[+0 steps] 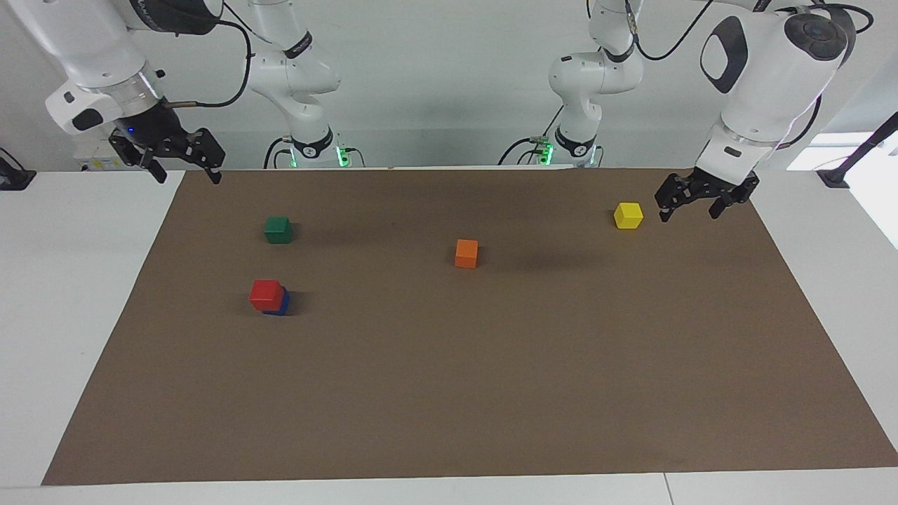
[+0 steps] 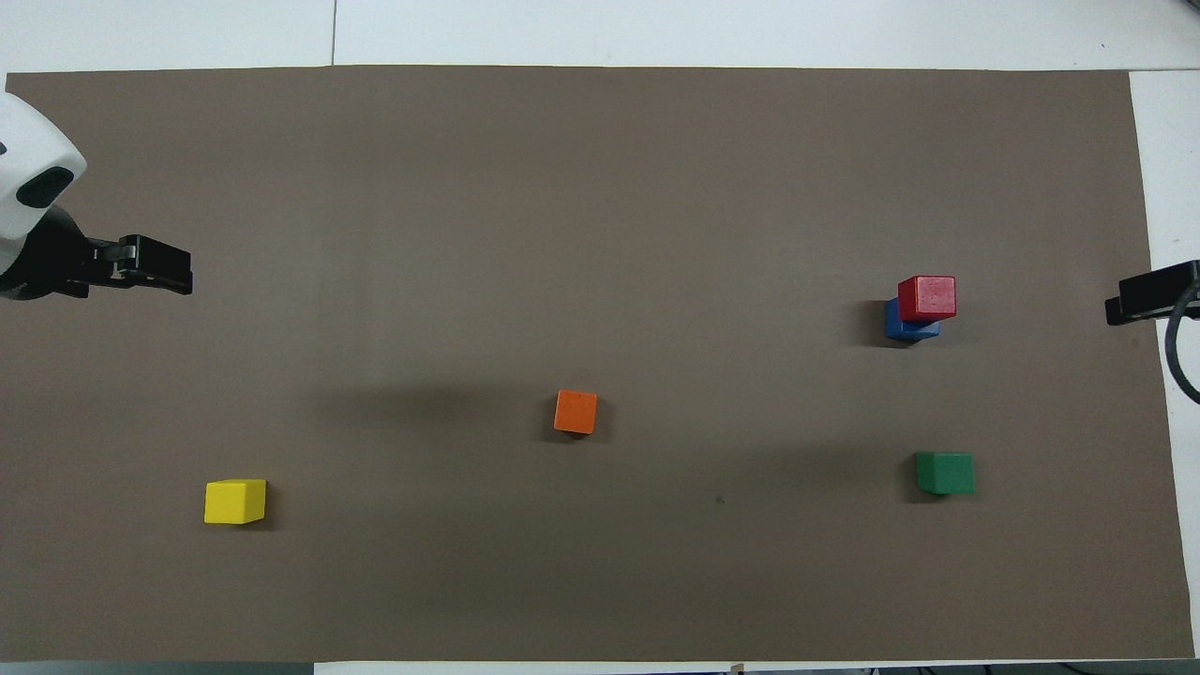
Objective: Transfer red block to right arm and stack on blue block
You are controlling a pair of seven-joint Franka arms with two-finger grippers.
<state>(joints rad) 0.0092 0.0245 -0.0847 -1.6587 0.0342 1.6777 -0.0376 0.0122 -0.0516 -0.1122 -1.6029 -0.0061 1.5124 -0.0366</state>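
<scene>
Both grippers, left (image 1: 691,202) and right (image 1: 184,168), spread, empty, raised; red block (image 1: 266,294) stacked on blue block (image 1: 280,306).

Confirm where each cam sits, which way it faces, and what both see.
Facing view: high across the table, looking at the robots; both arms show in part, left claw by the yellow block, right claw over the mat's corner.
Overhead view: above the robots' end, looking steeply down; only the claws show, at the mat's edges.
Shared, half a turn apart: red block on blue block, green block, orange block.
</scene>
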